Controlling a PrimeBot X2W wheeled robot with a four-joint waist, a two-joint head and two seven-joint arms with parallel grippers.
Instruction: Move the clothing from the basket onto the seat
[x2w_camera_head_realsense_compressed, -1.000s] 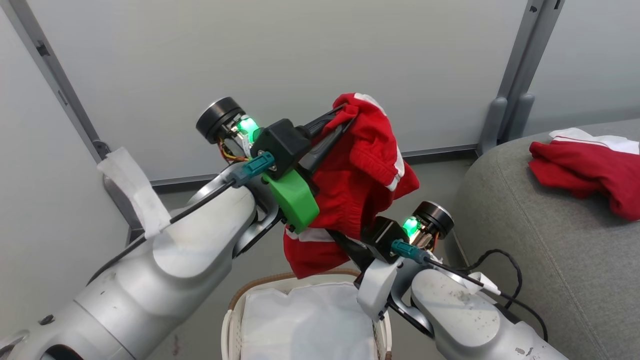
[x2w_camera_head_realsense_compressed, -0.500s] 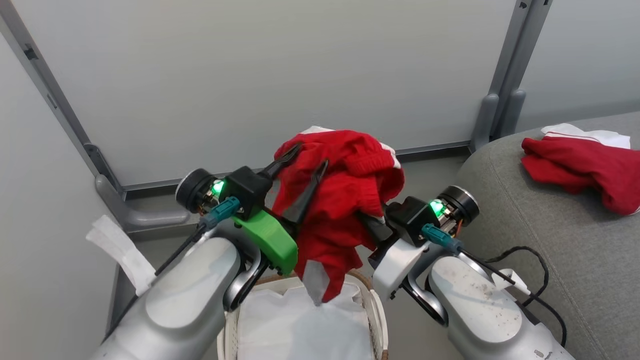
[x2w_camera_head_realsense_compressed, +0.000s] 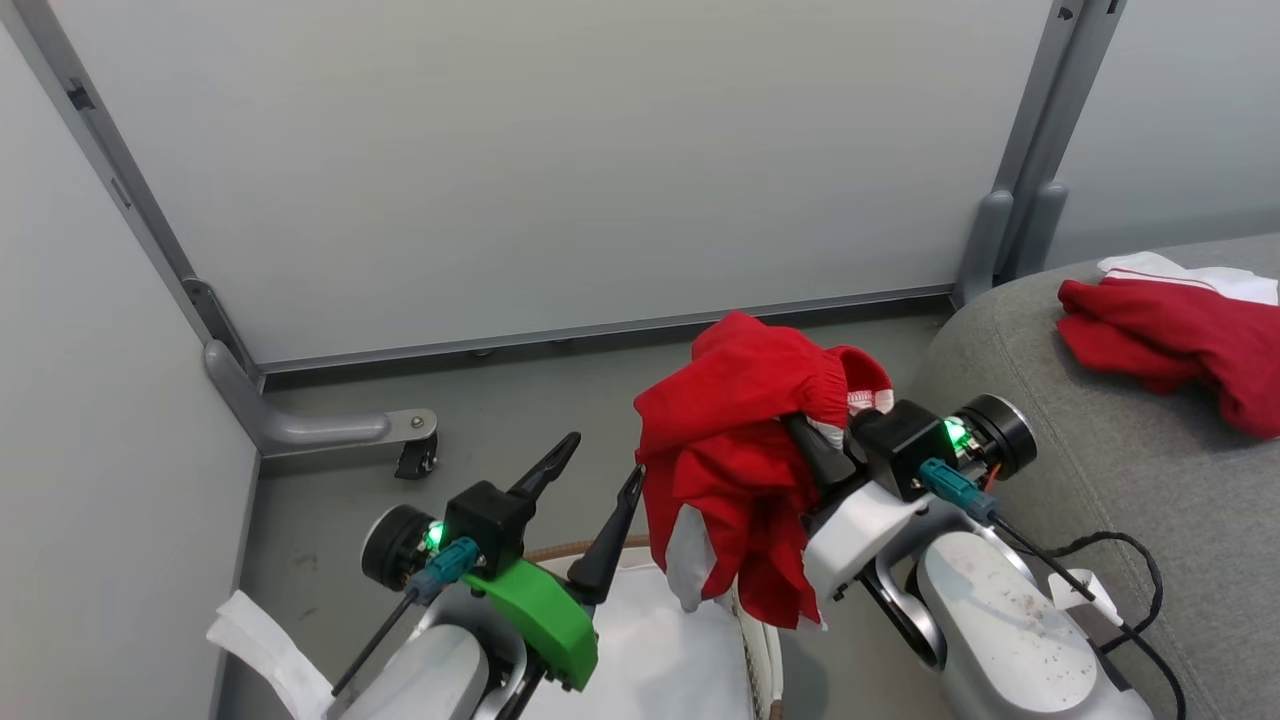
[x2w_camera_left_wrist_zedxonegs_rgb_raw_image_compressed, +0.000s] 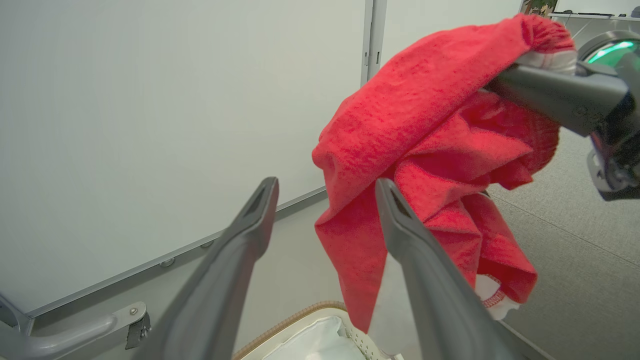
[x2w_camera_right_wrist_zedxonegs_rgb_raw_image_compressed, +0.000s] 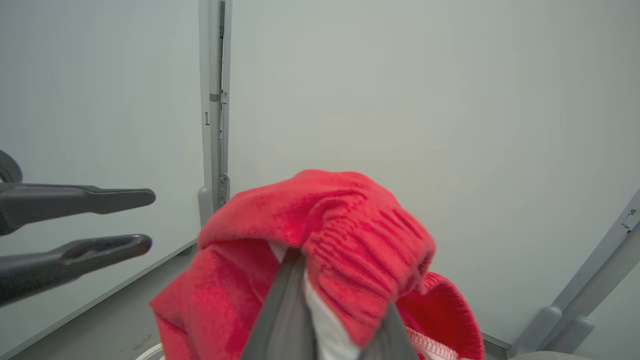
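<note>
A: ok so which arm is actually carrying the red garment (x2w_camera_head_realsense_compressed: 740, 440)? Going by the head view, both arms are hanging right around it.

B: The right gripper (x2w_camera_head_realsense_compressed: 800, 435) is doing all the work. Its fingers (x2w_camera_head_realsense_compressed: 815, 455) are pinching tight on the elastic waistband end. The cloth is folding over them, so the tips are sitting buried under the red. In the right wrist view both fingers are running up into the bunched band, with a bit of white trim showing between them.

A: and the left one?

B: The left gripper (x2w_camera_head_realsense_compressed: 603, 458) is standing wide open and carrying nothing. Its fingers (x2w_camera_head_realsense_compressed: 605, 540) are pointing up just beside the garment's left edge. The nearer tip is sitting right at the cloth, and I can't tell whether it's brushing it or not.

A: so where's the garment hanging, exactly?

B: It's dangling in the air between the two grippers, and its lower end is drooping over the right side of the basket (x2w_camera_head_realsense_compressed: 765, 660), so it isn't on the seat (x2w_camera_head_realsense_compressed: 1100, 470). The basket is sitting on the floor (x2w_camera_head_realsense_compressed: 500, 400) below the arms, with its white liner (x2w_camera_head_realsense_compressed: 650, 650) showing. A second red-and-white garment (x2w_camera_head_realsense_compressed: 1170, 335) is lying crumpled on the grey seat off to the right, well apart from both grippers.
</note>
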